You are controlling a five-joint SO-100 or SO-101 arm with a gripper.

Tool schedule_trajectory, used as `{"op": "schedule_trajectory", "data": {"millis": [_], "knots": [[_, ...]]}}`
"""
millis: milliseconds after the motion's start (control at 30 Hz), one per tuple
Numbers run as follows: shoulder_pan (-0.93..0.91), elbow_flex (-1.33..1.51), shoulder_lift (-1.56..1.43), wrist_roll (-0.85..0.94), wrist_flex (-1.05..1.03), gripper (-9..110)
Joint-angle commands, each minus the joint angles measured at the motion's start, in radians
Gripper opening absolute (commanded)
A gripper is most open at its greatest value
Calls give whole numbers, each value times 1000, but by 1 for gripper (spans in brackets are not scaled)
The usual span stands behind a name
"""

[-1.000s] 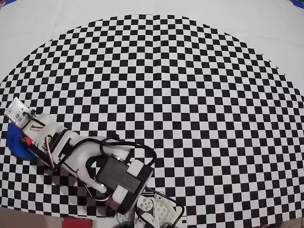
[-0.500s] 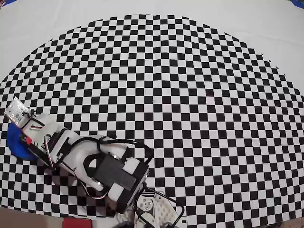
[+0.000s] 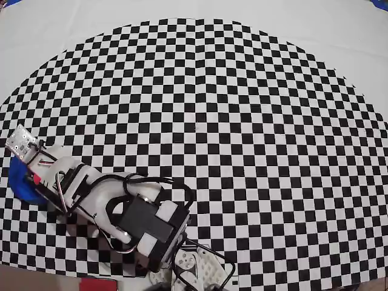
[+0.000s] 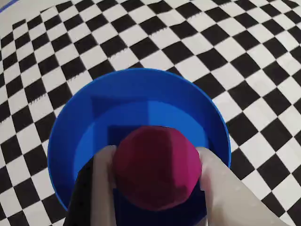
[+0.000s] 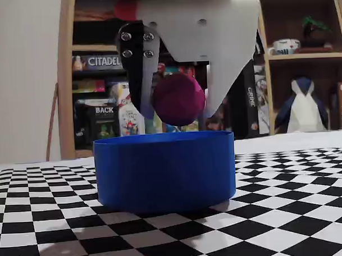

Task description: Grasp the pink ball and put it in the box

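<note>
Pincer (image 5: 179,113) closed on the pink ball (image 5: 178,99), held above the blue box (image 5: 164,170), inside its rim line in the wrist view. Over the last second the arm (image 3: 115,203) barely shifted in the overhead view: positioning appears complete, release pending.

End effector (image 5: 178,105) grips pink ball (image 5: 177,99) above box (image 5: 164,170).

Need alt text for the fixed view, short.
A gripper holds a pink ball just above the open top of a round blue box standing on a black-and-white checkered table. Shelves of board games fill the background.
</note>
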State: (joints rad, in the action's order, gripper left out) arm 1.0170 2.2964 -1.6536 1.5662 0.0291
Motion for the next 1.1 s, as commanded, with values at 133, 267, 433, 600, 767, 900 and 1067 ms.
{"op": "schedule_trajectory", "data": {"millis": [133,267,433,600,767,900,1067], "knots": [[9,-43,-8,-5,6,0],[9,-43,-8,-2,6,0],[9,-44,-8,3,12,0],[9,-44,-8,3,12,4],[8,-44,-8,-8,17,33],[9,-43,-17,-12,21,33],[3,-41,-57,-72,55,33]]}}
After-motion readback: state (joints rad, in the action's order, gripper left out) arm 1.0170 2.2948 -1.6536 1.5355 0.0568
